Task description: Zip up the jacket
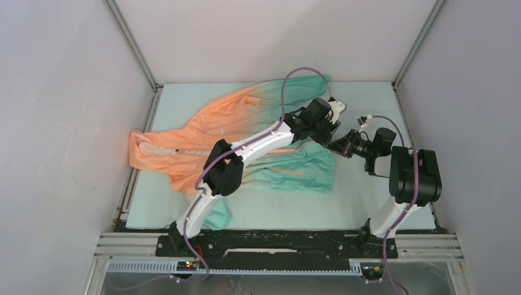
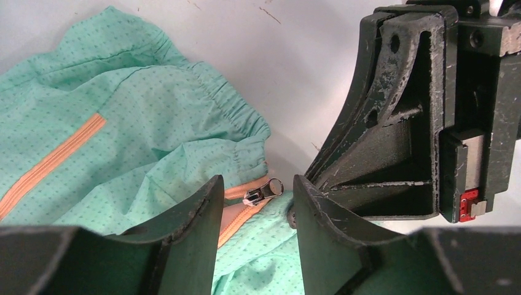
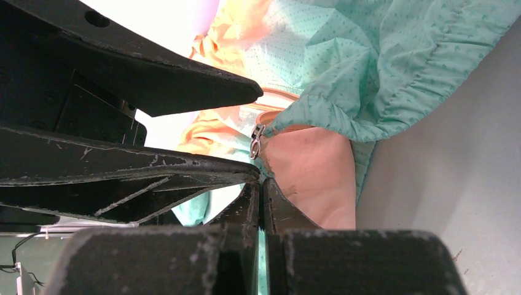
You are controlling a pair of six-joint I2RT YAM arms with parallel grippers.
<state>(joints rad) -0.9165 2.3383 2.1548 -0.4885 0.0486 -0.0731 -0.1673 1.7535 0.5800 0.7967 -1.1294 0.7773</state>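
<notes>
The right gripper (image 3: 262, 187), pinched closed on the jacket (image 1: 203, 132) hem, crowds the left gripper (image 2: 258, 186), which is spread open around the zipper pull (image 2: 263, 192). Only the wrist views show that pull.

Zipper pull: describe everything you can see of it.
The zipper pull is a small silver metal slider with a ringed tab, lying tilted on the orange zipper tape at the jacket's teal hem. It sits untouched between the open left gripper's fingers; the shut right gripper pinches fabric just beside it.
</notes>
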